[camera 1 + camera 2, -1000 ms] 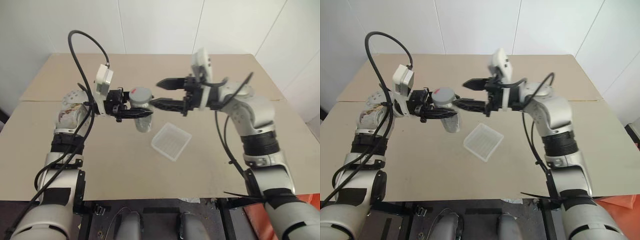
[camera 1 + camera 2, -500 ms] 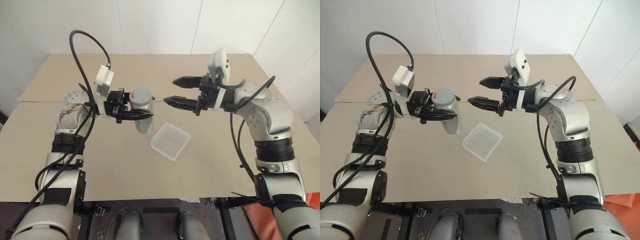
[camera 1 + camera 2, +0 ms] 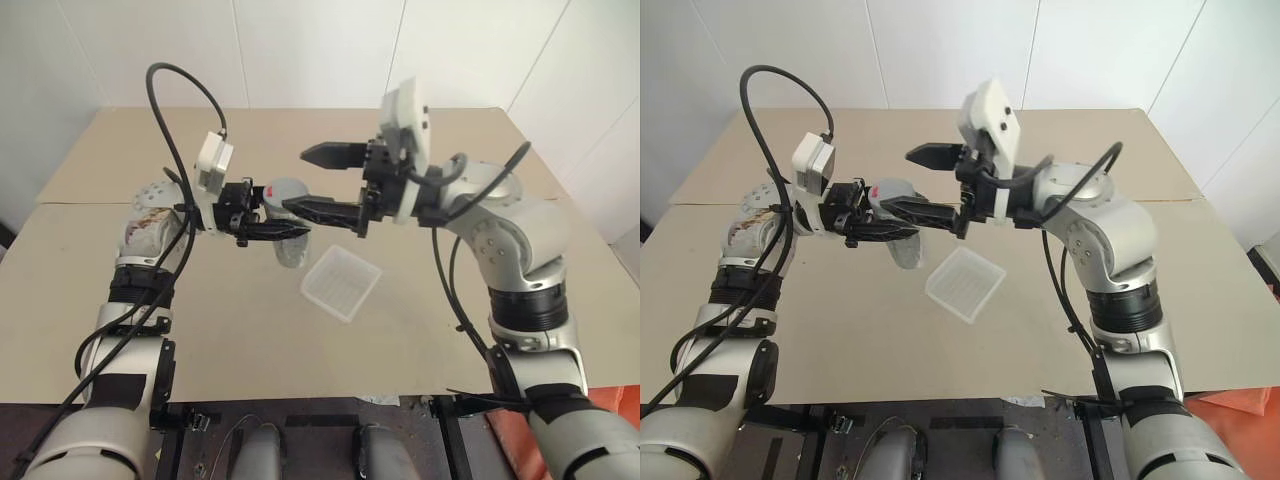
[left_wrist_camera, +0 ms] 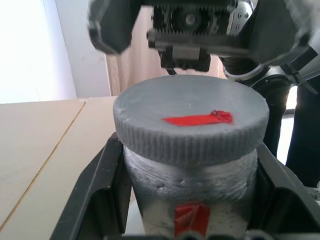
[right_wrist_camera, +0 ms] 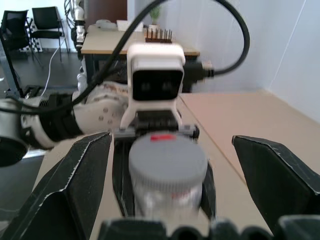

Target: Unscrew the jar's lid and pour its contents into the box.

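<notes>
Beige tabletop is carrying the box (image 3: 342, 283) at centre. At its 10 o'clock, the left gripper (image 3: 268, 228) is clamping the jar (image 3: 287, 240) aloft, lid (image 4: 191, 122) on. The right gripper (image 3: 310, 181) is gaping wide around it. The ribbed, rigid lid's rim looks the best hold.

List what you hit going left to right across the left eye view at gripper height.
left gripper, shut on the jar with the lid on → box, on the table just below that line → right gripper, open, its fingers reaching back over the lid.
</notes>
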### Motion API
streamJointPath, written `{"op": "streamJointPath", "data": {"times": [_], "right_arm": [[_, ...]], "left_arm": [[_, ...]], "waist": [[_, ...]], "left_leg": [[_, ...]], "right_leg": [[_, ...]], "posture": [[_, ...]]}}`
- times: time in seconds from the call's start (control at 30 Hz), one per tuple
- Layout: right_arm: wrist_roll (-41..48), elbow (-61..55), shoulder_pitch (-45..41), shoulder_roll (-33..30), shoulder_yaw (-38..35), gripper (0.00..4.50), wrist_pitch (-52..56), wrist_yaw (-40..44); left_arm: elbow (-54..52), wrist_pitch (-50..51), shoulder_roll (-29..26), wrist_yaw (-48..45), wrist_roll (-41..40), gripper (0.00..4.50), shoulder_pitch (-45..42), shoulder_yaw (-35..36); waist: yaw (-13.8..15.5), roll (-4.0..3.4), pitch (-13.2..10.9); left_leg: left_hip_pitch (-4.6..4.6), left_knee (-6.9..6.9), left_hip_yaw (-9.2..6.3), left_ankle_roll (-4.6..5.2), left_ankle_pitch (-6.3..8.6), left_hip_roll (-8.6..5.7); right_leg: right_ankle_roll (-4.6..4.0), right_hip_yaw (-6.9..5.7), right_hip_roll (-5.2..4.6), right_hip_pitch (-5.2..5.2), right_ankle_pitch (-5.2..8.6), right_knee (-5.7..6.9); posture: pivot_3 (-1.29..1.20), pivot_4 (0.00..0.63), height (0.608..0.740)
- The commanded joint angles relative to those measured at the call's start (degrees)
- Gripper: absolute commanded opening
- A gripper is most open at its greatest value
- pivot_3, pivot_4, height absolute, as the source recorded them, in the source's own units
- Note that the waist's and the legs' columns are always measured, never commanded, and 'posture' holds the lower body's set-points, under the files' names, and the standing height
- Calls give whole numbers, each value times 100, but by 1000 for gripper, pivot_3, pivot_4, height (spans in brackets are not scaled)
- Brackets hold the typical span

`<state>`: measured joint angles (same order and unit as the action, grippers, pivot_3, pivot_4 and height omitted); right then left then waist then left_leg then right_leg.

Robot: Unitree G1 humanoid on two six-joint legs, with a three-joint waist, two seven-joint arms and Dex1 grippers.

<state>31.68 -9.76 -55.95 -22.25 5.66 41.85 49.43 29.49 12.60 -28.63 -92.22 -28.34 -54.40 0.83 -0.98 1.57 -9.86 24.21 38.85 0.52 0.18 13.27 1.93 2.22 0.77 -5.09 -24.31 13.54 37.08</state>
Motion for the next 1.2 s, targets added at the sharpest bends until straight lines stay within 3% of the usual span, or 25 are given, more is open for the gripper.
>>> {"op": "streamJointPath", "data": {"times": [0.03, 0.43, 1.2], "right_arm": [[-53, 15, -179, 114, 58, 4474, -19, -122], [-187, 505, -431, 461, 218, 4474, 37, -272], [33, 273, -121, -100, -18, 4474, 269, -103]], "left_arm": [[-87, -79, -16, -28, -65, 2483, -165, 7], [-145, -62, -52, -27, -61, 2483, -115, 72], [-122, -30, -39, -27, -117, 2483, -134, 110]], "waist": [[-1, 0, 0], [-3, 0, 0], [-2, 0, 0]], "left_leg": [[0, 0, 0, 0, 0, 0], [0, 0, 0, 0, 0, 0], [1, 0, 0, 0, 0, 0]], "right_leg": [[0, 0, 0, 0, 0, 0], [0, 0, 0, 0, 0, 0], [0, 0, 0, -1, 0, 0]], "posture": [[0, 150, 740], [0, 150, 740], [0, 150, 740]]}}
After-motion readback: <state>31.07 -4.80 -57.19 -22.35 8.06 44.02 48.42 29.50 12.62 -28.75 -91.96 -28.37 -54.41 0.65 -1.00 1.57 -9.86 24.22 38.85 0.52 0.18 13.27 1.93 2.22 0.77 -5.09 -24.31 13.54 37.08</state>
